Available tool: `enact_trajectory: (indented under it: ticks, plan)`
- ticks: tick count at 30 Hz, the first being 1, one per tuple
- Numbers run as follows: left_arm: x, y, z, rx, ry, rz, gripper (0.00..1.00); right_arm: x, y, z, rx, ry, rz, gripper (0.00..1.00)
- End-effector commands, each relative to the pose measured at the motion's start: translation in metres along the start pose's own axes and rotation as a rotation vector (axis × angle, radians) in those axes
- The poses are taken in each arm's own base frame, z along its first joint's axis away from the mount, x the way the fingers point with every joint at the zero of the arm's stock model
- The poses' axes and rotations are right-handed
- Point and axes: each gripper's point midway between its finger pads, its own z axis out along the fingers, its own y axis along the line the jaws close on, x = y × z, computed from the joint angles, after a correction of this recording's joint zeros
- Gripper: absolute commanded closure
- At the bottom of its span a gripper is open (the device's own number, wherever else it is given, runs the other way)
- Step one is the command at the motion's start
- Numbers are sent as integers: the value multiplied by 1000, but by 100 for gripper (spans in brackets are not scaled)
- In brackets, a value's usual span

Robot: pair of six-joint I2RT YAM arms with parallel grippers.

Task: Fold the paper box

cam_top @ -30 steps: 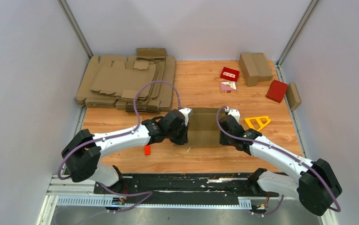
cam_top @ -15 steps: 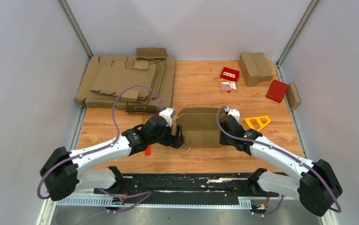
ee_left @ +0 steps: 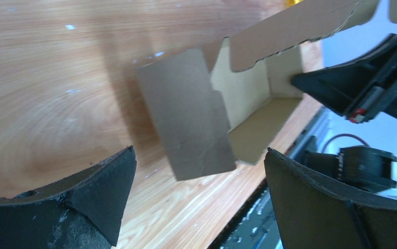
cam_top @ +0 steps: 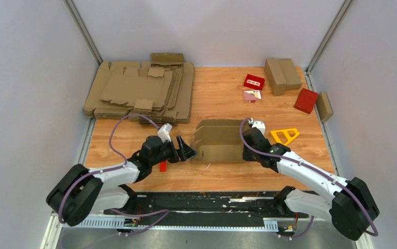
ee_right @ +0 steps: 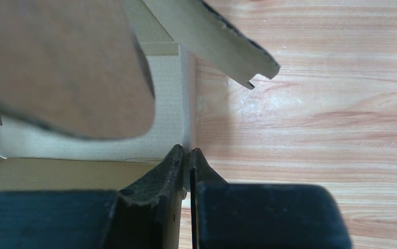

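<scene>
The paper box [cam_top: 221, 140], brown corrugated cardboard and partly folded, stands at the middle of the wooden table with its left end flaps loose. My right gripper [cam_top: 246, 151] is shut on the box's right side wall [ee_right: 188, 150], the thin wall pinched between both fingers. My left gripper [cam_top: 186, 149] is open, a short way left of the box and not touching it. In the left wrist view a loose end flap [ee_left: 191, 114] hangs ahead between the spread fingers [ee_left: 103, 187], with the box's open inside [ee_left: 253, 98] behind it.
A stack of flat cardboard blanks [cam_top: 139, 93] lies at the back left. Folded brown boxes [cam_top: 282, 75], red boxes [cam_top: 305, 100] and a yellow triangular frame [cam_top: 285, 135] sit at the back right. A small red piece [cam_top: 162, 166] lies under the left arm.
My left gripper has let go of the box's left end, opened wide and drawn back to the left. The box's left flaps have sprung outward. The right gripper keeps its hold.
</scene>
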Motion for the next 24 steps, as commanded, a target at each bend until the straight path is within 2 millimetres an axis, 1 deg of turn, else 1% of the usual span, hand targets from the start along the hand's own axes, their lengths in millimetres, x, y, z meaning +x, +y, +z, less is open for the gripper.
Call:
enact_trajectory:
  ticks: [1, 5, 9, 13, 15, 18, 20, 22, 24]
  plan:
    - [-20, -53, 5, 270, -58, -85, 0, -11, 11, -4, -55, -46, 9, 98]
    - [-20, -59, 13, 323, -49, -100, 1, -11, 14, -4, -70, -47, 9, 98]
    - [-20, -70, 20, 398, -27, -107, 8, -10, 15, -1, -70, -39, 8, 98]
    - [-19, -73, 24, 424, -15, -108, 13, -9, 17, 1, -75, -28, 4, 99]
    - [-15, -71, 30, 399, 6, -88, 14, -8, 17, 3, -73, -25, 5, 99]
    - [-7, -78, 38, 376, 44, -25, 14, -6, 18, 5, -72, -18, 3, 99]
    - [-2, -78, 43, 343, 66, 14, 14, -6, 18, 5, -75, -16, 3, 99]
    - [1, -72, 47, 280, 81, 69, 14, -6, 18, 5, -75, -13, 2, 99]
    - [7, -58, 51, 172, 120, 113, 13, -7, 18, 5, -73, -16, 2, 99]
